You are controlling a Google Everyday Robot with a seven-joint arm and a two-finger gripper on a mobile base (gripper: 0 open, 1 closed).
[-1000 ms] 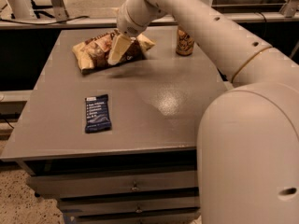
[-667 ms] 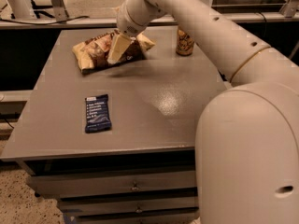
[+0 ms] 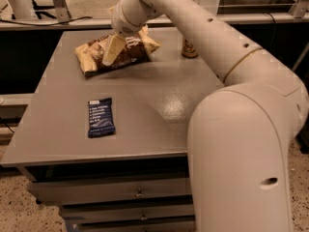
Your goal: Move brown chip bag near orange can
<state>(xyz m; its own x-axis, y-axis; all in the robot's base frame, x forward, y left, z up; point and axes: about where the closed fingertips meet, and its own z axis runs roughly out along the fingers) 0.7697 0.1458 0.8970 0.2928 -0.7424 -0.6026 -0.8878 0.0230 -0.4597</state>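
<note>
Camera view looks down over a grey desk (image 3: pixel 159 105) with drawers (image 3: pixel 140 193) in its front, and much of the right side is filled by the robot's large cream arm (image 3: pixel 241 129), which reaches up and leftward across the far part of the desk. At the end of that arm the jaws sit over the middle of the brown chip bag (image 3: pixel 128 57), at the far left-centre of the desk. They are still wide open at the bag: one pale finger (image 3: pixel 112 50) lies flat across its near face, and the other is hidden behind the crinkled foil. The bag lies lengthwise from left to right, its left cream end down on the desk and its right cream end tilted up, higher than the rest. The orange can (image 3: pixel 189 51) stands upright to the right of the bag, near the far edge of the desk. Its top is covered by the arm passing in front of it, so only the lower body shows. Bag and can are near each other but not touching, with a strip of bare desk between them. A small flat dark blue bar wrapper (image 3: pixel 101 117) lies well apart from both, toward the near left of the desk.
</note>
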